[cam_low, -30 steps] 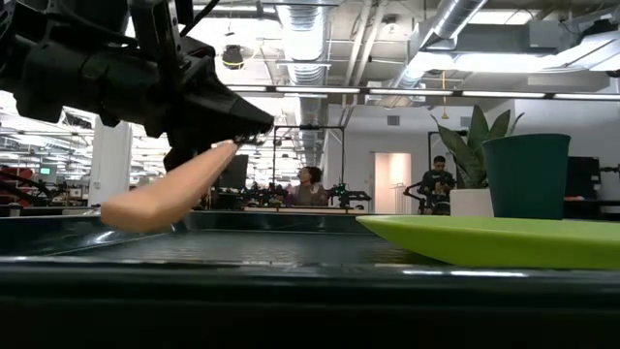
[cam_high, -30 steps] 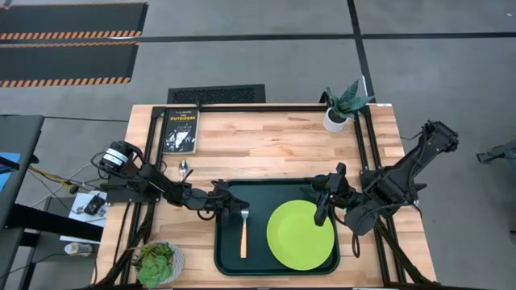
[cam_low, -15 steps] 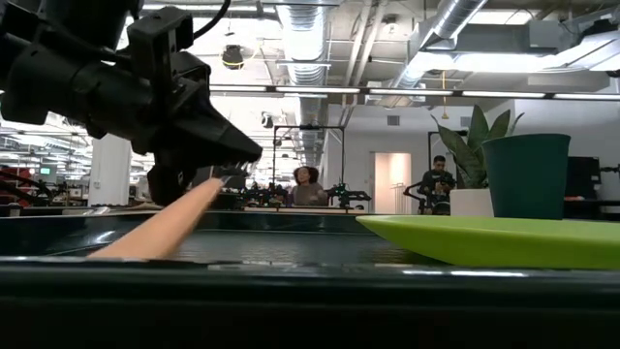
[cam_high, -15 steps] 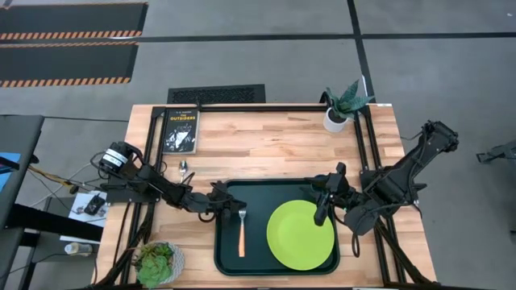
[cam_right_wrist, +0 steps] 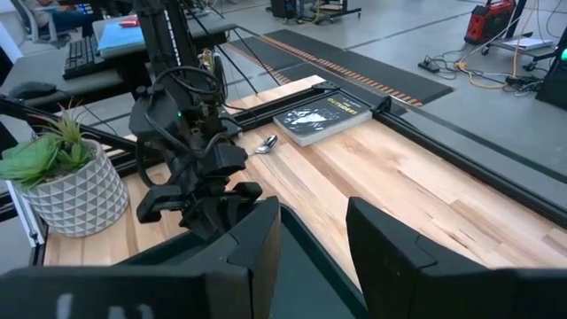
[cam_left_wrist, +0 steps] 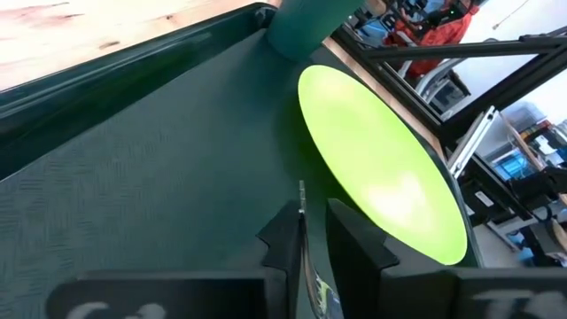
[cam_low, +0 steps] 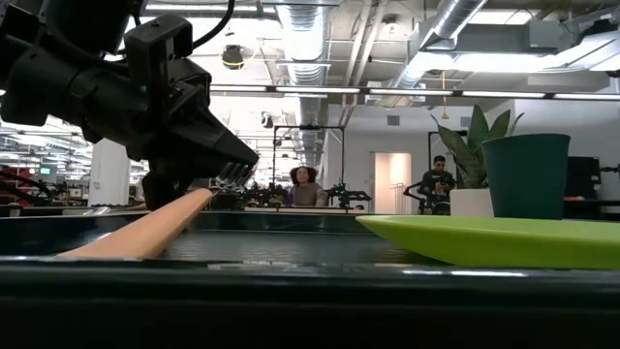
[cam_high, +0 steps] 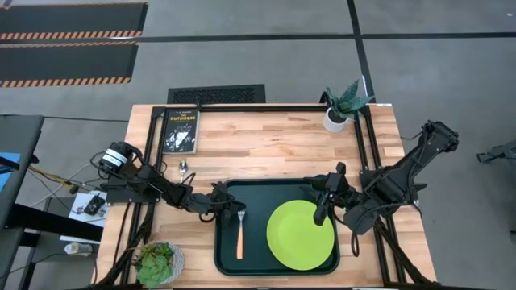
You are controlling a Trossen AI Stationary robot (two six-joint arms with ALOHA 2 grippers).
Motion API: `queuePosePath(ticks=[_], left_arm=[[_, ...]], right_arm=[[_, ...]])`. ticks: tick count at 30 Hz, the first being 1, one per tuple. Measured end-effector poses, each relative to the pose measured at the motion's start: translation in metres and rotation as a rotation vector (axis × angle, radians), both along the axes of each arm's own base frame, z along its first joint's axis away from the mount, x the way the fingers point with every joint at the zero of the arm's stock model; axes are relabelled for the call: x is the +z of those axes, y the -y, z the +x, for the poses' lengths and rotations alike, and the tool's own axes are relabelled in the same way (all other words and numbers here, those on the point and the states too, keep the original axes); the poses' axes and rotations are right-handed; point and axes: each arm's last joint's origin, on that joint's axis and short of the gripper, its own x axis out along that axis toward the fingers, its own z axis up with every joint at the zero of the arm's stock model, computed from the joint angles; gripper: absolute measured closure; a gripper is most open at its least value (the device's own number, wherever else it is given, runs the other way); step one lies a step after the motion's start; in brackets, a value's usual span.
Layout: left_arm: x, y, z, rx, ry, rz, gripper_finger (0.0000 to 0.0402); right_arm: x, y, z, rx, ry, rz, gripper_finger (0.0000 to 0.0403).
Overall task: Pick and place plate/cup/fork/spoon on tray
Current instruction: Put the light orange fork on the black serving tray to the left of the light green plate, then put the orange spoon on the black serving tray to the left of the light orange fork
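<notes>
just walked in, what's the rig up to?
It is loading tableware onto the dark green rectangular tray. The left gripper is letting go of the tine end of the yellow-orange-handled fork, handle tip down on the tray. The lime-green round plate and teal cup are aboard. The red-orange-handled spoon waits on the table. The right gripper hovers open.

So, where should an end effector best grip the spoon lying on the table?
Probably at the slim neck behind the bowl, from straight above, with fingers across it. The spoon lies flat on the wood near the book, and the left arm seems to cover its handle.
</notes>
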Motion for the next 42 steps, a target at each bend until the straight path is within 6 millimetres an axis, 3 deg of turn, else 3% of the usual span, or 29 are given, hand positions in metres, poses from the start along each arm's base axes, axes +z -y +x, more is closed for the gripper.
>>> queuePosePath(ticks=[22, 31, 38, 42], left_arm=[[-0.001, -0.002, 0.0, 0.058, -0.009, 0.028, 0.0235], [0.001, -0.002, 0.0, 0.067, 0.006, 0.026, 0.0225], [0.024, -0.003, -0.003, 0.056, 0.065, 0.034, 0.0226], [0.042, -0.009, -0.014, 0.086, 0.013, 0.092, 0.0226]], right_arm=[[0.0, 0.0, 0.0, 0.004, -0.003, 0.001, 0.026], [-0.001, 0.0, 0.0, 0.021, -0.018, 0.009, 0.0262], [-0.001, 0.0, 0.0, 0.022, -0.022, 0.006, 0.0266], [-0.002, 0.0, -0.001, 0.022, -0.024, 0.004, 0.0266]])
